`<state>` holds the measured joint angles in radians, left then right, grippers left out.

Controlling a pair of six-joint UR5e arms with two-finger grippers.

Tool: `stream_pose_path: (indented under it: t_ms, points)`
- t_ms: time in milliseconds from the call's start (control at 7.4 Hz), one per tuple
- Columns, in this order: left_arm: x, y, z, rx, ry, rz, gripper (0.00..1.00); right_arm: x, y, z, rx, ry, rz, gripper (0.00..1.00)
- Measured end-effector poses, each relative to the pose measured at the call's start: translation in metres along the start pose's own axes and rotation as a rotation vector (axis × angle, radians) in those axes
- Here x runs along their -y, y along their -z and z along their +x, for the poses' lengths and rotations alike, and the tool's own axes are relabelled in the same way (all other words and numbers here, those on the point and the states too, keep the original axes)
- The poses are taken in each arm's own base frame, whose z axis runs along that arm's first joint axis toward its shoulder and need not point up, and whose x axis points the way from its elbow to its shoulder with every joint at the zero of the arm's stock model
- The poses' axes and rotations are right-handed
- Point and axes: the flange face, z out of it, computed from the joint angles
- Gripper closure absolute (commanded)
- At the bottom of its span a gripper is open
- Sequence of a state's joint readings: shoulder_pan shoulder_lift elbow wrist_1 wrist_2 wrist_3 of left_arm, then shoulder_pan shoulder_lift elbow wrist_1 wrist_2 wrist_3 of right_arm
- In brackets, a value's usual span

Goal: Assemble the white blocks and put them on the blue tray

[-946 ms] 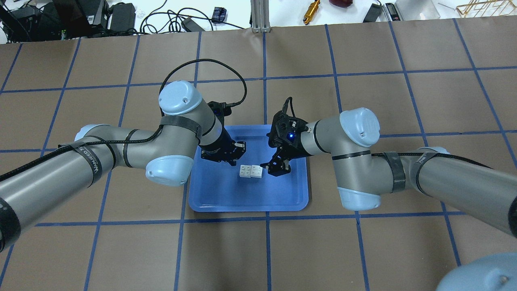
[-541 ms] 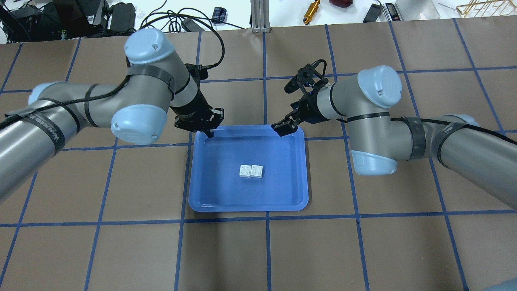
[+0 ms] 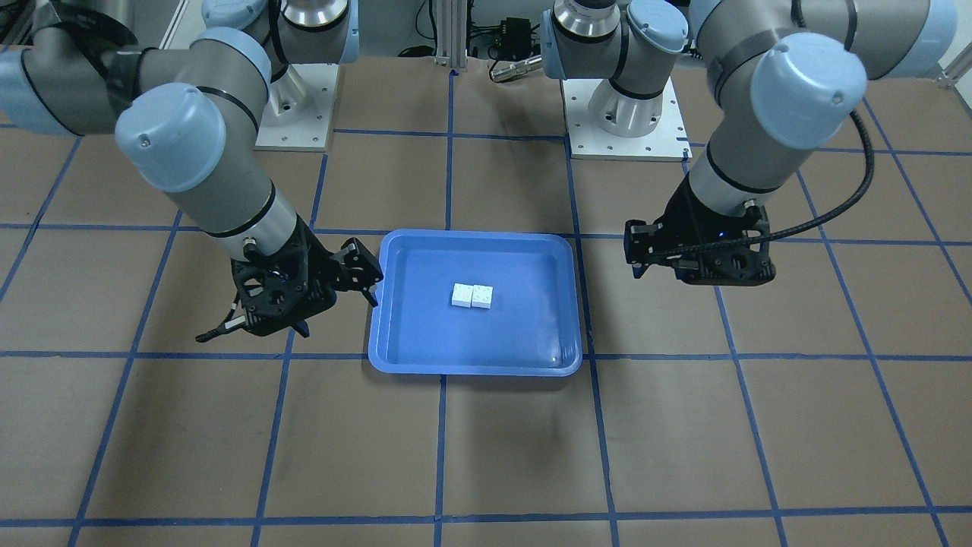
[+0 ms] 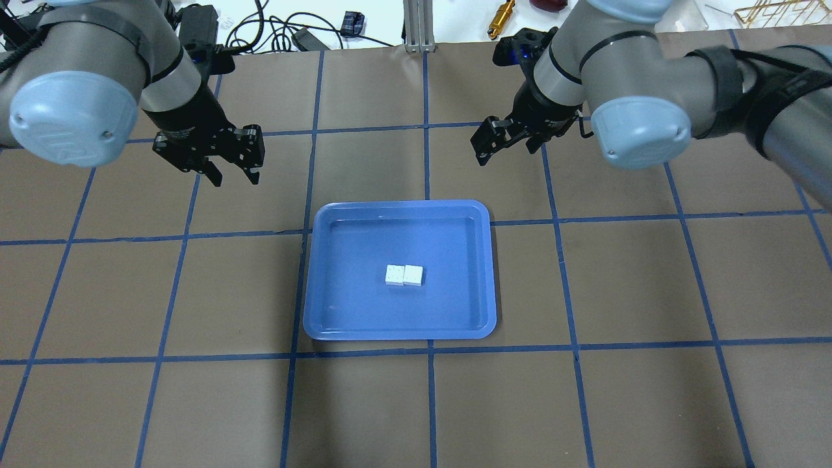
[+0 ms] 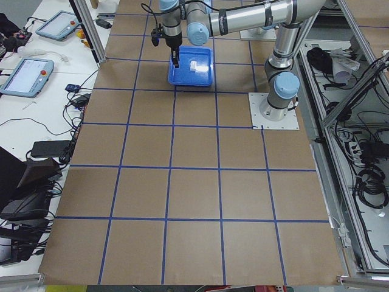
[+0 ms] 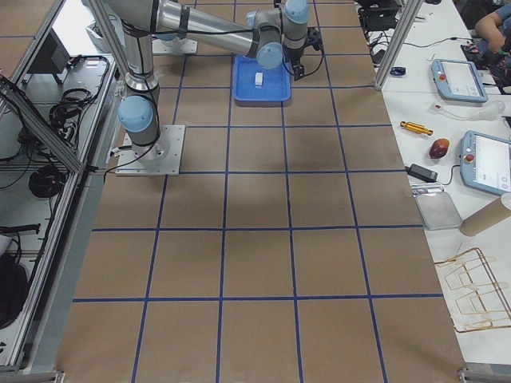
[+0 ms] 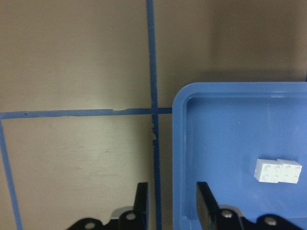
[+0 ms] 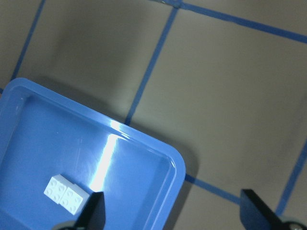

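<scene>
Two white blocks [image 4: 403, 275] lie joined side by side in the middle of the blue tray [image 4: 364, 312]. They also show in the front view [image 3: 471, 295] and in both wrist views [image 7: 278, 171] [image 8: 66, 193]. My left gripper [image 4: 236, 180] is open and empty. It hangs above the bare table beyond the tray's far left corner. My right gripper [image 4: 504, 153] is open wide and empty, above the table beyond the tray's far right corner. Neither gripper touches the blocks or the tray [image 3: 425, 327].
The table is brown paper with a blue tape grid. Cables [image 4: 273, 26], a yellow tool [image 4: 502, 18] and other gear lie past its far edge. The arm bases [image 3: 638, 114] stand on the robot's side of the tray.
Both grippers have risen and drawn away from the tray, the left one to the far left, the right one to the far right. The joined blocks have stayed in place.
</scene>
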<state>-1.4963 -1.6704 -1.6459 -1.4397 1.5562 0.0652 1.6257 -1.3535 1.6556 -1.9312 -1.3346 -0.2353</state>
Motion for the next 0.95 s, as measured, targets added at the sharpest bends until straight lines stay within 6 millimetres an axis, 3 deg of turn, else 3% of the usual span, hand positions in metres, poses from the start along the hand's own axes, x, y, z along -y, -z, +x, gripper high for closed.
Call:
stream_pose_path:
  t_ms: [270, 405, 676, 946]
  points:
    - [-0.015, 0.041, -0.002, 0.007, -0.001, 0.022, 0.0, -0.035, 0.061, 0.024, -0.086, -0.166, -0.104, 0.0]
    - [-0.023, 0.059, -0.001, 0.009, -0.002, 0.029, 0.0, -0.055, 0.086, 0.025, -0.116, -0.233, -0.133, 0.0]
    - [-0.035, 0.082, 0.003, 0.016, -0.006, 0.052, 0.0, -0.083, 0.116, 0.018, -0.163, -0.317, -0.159, 0.0]
    - [-0.042, 0.092, 0.009, 0.038, -0.016, 0.069, 0.0, -0.092, 0.132, 0.017, -0.218, -0.34, -0.151, 0.0]
